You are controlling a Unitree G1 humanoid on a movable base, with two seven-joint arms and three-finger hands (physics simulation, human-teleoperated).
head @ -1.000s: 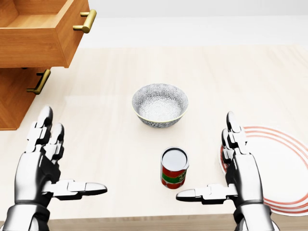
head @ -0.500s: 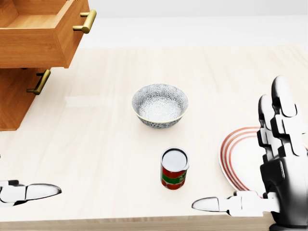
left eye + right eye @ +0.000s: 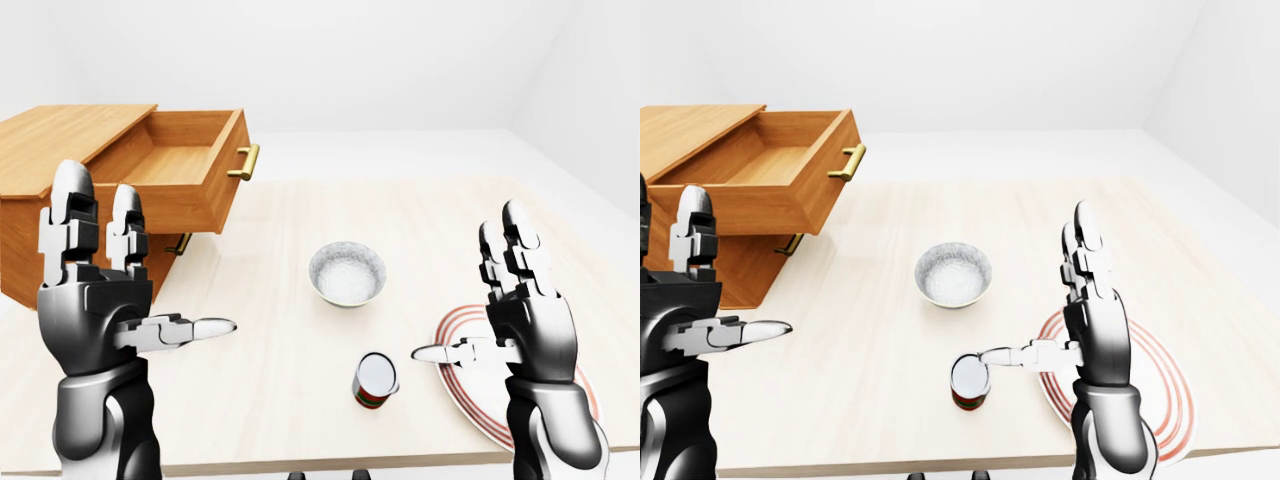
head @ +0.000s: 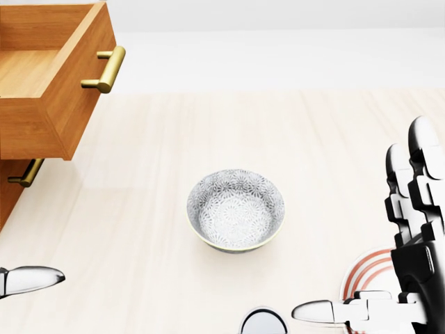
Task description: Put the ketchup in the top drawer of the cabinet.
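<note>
Head view looks steeply down, close in on the bowl [image 4: 236, 218], drawer [image 4: 49, 83] at top left. Eye views sit farther back, facing across the whole counter [image 3: 420, 240]. All three share bowl and drawer; the eye pair nearly match.

One can [image 3: 374, 380], one bowl [image 3: 347, 273], one plate [image 3: 1165, 395] — one cabinet [image 3: 60, 190]

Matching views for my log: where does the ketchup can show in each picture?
Left-eye view: ketchup can, lower centre, left of the plate.
Head view: only its top at the bottom edge.
Right-eye view: lower centre, at the right hand's thumb tip.
Shared landmark: the bowl.
</note>
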